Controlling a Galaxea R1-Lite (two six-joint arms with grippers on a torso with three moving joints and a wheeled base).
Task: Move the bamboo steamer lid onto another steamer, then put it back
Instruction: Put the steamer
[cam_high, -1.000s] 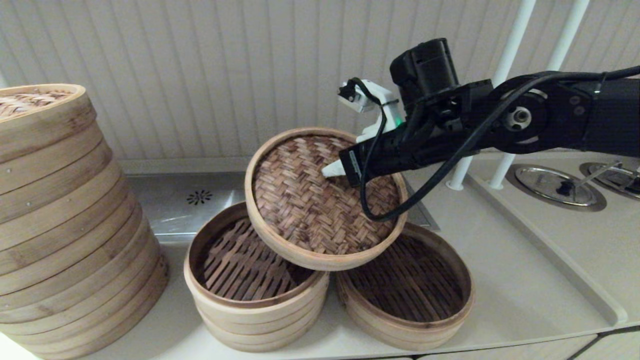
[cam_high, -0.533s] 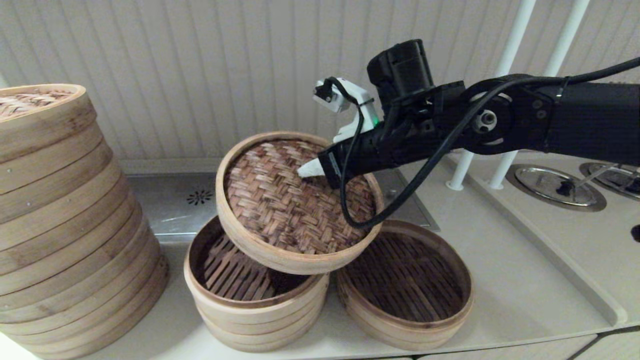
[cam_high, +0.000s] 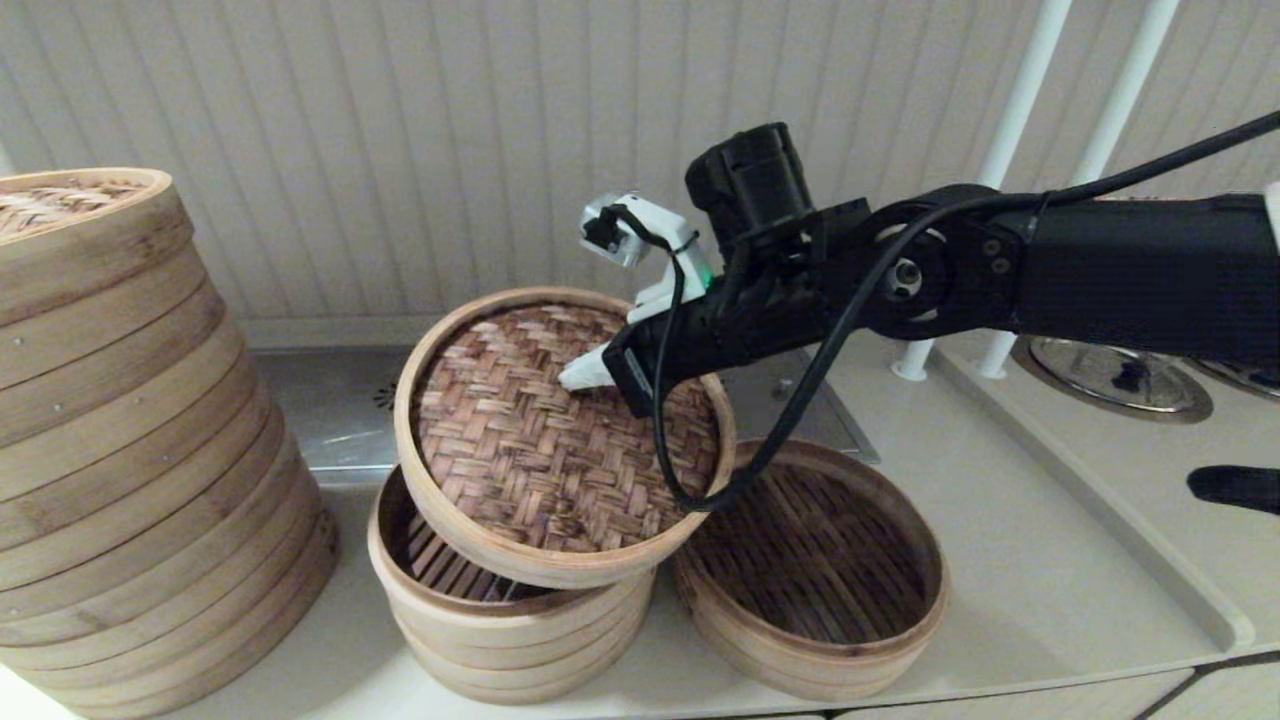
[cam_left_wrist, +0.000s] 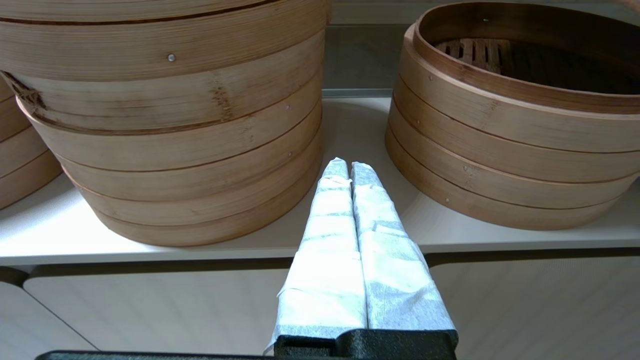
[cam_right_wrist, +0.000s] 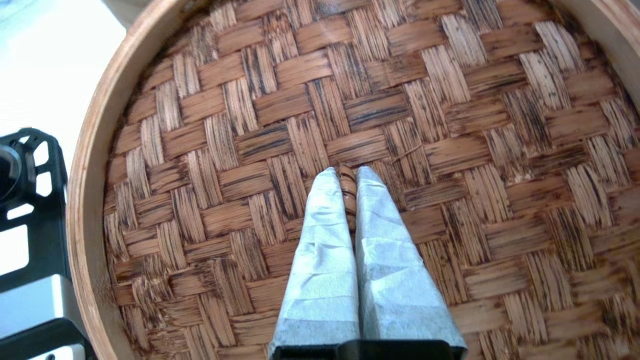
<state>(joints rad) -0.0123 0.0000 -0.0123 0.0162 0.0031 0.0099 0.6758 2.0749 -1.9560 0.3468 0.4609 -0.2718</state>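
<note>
The bamboo steamer lid (cam_high: 540, 450) with its reddish-brown woven top hangs tilted, its low edge just over the rim of the several-tier steamer (cam_high: 510, 625). My right gripper (cam_high: 582, 377) is shut on the small bamboo loop at the lid's centre; in the right wrist view the gripper (cam_right_wrist: 348, 172) pinches that loop against the lid's weave (cam_right_wrist: 450, 125). The single shallow steamer (cam_high: 810, 570) with its dark slatted floor stands uncovered to the right. My left gripper (cam_left_wrist: 350, 167) is shut on nothing, low in front of the counter edge.
A tall, wide stack of steamers (cam_high: 130, 450) fills the left side; it also shows in the left wrist view (cam_left_wrist: 175, 125) beside the several-tier steamer (cam_left_wrist: 500, 140). A metal drain tray (cam_high: 340, 400) lies behind. White poles (cam_high: 1010, 180) and round metal covers (cam_high: 1110, 370) stand at right.
My right arm has carried the lid leftward and down, from between the two small steamers to over the several-tier one. The left gripper shows no change.
</note>
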